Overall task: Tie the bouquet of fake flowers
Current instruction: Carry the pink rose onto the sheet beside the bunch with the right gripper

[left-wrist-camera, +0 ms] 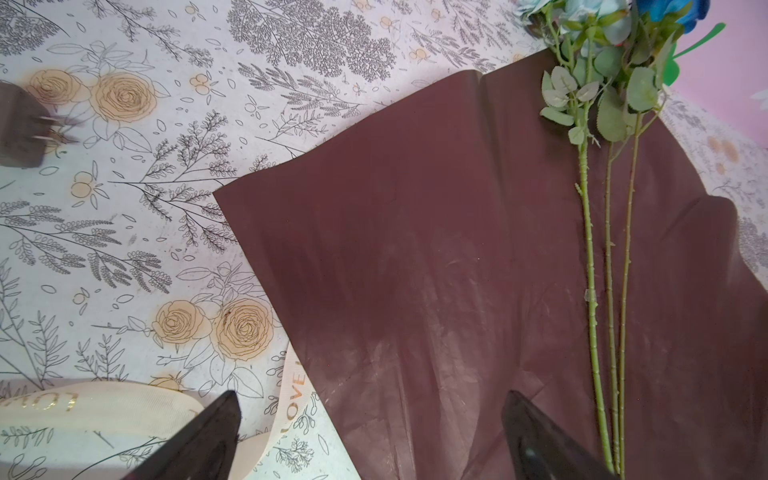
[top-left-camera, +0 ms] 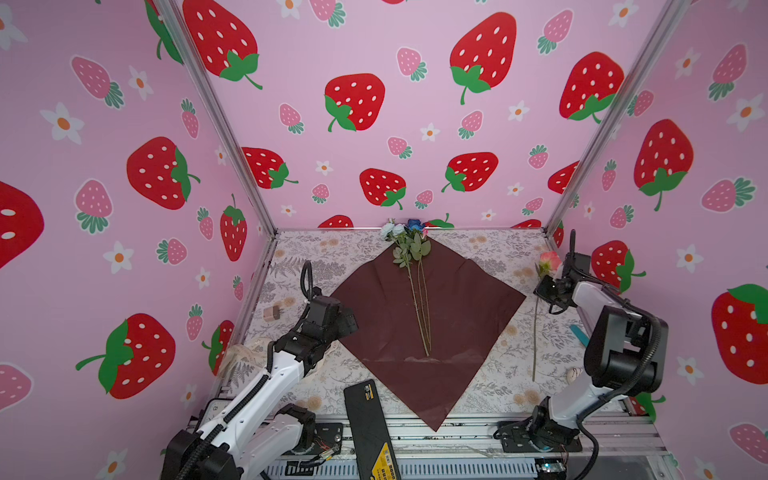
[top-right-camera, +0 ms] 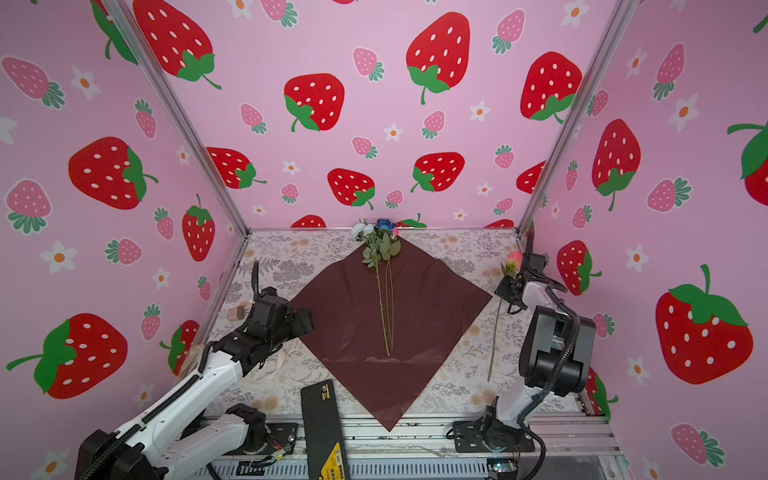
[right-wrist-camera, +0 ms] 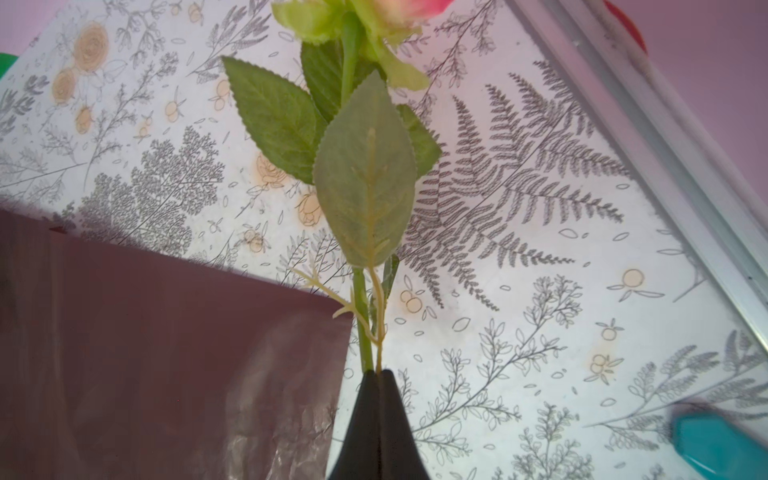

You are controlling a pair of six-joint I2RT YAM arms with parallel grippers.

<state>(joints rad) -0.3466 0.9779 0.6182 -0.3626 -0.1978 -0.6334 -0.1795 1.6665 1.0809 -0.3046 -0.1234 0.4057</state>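
A dark red wrapping paper lies flat as a diamond in the middle of the table. On it rests the bouquet of fake flowers, with pale blue and dark blue blooms at the far corner and thin stems running toward me. My right gripper is shut on the stem of a pink-coral rose, held up off the paper's right corner. My left gripper hangs open over the paper's left corner, holding nothing.
A cream lettered ribbon lies loose under the left arm. A small wooden block sits at the left edge, a black device at the front, and a teal object at the right. Aluminium rails border the table.
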